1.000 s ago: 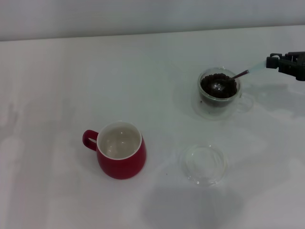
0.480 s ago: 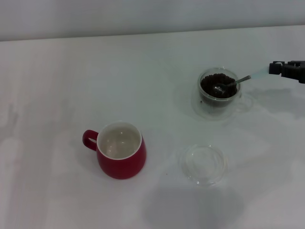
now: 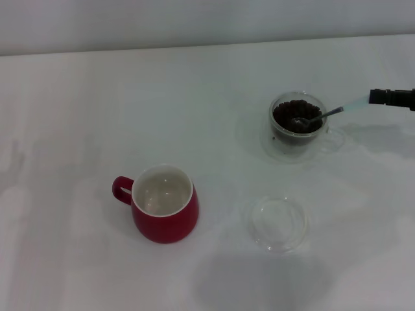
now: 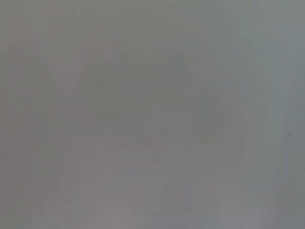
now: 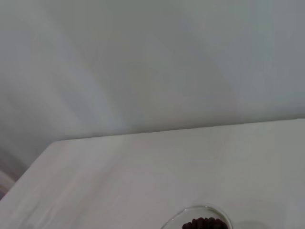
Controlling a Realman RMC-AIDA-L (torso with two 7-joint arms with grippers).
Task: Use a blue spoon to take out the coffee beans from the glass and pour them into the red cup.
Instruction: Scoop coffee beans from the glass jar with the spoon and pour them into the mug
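Observation:
The glass (image 3: 297, 127) stands at the right of the white table, filled with dark coffee beans (image 3: 290, 114). The blue spoon (image 3: 327, 113) has its metal bowl down in the beans and its pale blue handle running right to my right gripper (image 3: 382, 97), which is shut on the handle's end at the picture's right edge. The red cup (image 3: 165, 203) stands at the front left, its white inside bare and its handle pointing left. The right wrist view catches only the glass's rim (image 5: 200, 210) and the top of the beans (image 5: 205, 223). My left gripper is out of view.
A flat clear glass saucer (image 3: 277, 223) lies in front of the glass, to the right of the red cup. A grey wall runs along the table's far edge (image 3: 194, 45). The left wrist view is a plain grey blur.
My right gripper has drawn back to the right and lowered a little. The spoon's handle has tipped flatter and its bowl has stayed about where it was in the beans.

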